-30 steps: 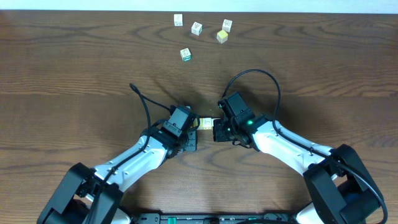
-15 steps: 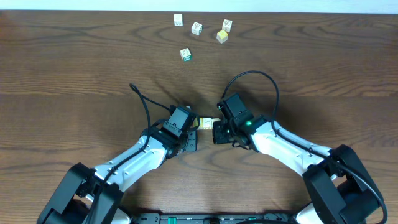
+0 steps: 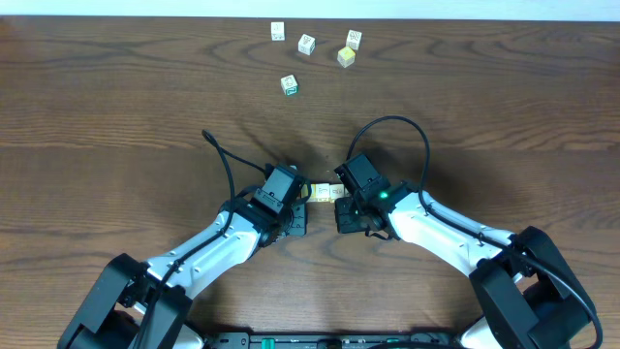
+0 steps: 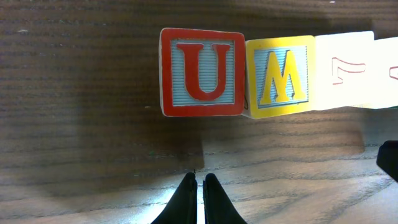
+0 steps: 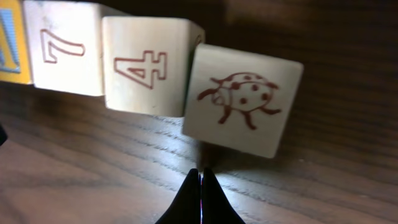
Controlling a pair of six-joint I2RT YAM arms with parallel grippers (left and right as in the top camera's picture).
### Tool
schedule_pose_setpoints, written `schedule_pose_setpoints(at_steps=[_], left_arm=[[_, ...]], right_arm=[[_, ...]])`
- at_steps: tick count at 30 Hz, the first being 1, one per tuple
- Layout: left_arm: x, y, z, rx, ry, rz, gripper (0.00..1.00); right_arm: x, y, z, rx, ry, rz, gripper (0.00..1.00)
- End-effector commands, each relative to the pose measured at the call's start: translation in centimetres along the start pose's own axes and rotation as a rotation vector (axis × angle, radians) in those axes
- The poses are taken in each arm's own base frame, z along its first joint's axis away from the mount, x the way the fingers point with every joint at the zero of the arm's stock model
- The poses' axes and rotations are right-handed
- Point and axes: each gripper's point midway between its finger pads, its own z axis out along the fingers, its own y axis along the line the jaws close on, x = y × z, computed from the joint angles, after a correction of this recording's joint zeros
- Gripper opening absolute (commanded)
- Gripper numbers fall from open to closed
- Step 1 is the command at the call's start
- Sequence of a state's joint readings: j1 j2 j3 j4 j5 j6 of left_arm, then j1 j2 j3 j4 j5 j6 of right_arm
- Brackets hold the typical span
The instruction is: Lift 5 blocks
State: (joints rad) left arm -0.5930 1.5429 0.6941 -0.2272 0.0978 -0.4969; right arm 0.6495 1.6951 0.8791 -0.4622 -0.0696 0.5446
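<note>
We see both grippers pinched fully closed, nothing between their fingers. The left gripper [image 4: 198, 182] points at the U block [image 4: 202, 71], and the right gripper [image 5: 200, 175] points at the ladybug block [image 5: 242, 99], which sits skewed. Between them the row of blocks [image 3: 325, 192] runs across the middle of the table [image 3: 116, 126]: U block, M block [image 4: 280, 76], 7 block [image 5: 62, 53], 4 block [image 5: 146, 65], ladybug block, side against side. We cannot tell whether the fingertips touch the end blocks. Five loose blocks [image 3: 306, 44] lie well apart near the far edge.

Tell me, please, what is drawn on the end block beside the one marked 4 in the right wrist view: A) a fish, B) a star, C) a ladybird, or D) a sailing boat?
C: the end block bears a red outline of a spotted ladybird with legs, right next to the 4 block.
</note>
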Motion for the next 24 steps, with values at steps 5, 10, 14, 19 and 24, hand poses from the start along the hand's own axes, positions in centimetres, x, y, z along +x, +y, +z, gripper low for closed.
schedule_pose_setpoints(at_steps=[5,10,14,19,24], left_arm=[[-0.4,0.1,-0.1,-0.014,-0.016,0.004,0.07],[-0.4,0.1,-0.1,-0.013,-0.016,0.004,0.07],[-0.4,0.1,-0.1,-0.014,-0.016,0.004,0.07],[-0.4,0.1,-0.1,-0.014,-0.016,0.004,0.07],[-0.4,0.1,-0.1,-0.014,-0.016,0.004,0.07]], right_arm=[[-0.6,-0.9,0.0,0.057,-0.039,0.005,0.01],[-1.1,-1.0,-0.1,0.052,-0.056,0.013,0.01],[-1.3,-1.0,-0.1,0.049,-0.063,0.016,0.01],[-1.4,-1.0,-0.1,0.048,-0.066,0.015,0.01],[-1.4,-1.1,-0.1,0.053,-0.068,0.015,0.01]])
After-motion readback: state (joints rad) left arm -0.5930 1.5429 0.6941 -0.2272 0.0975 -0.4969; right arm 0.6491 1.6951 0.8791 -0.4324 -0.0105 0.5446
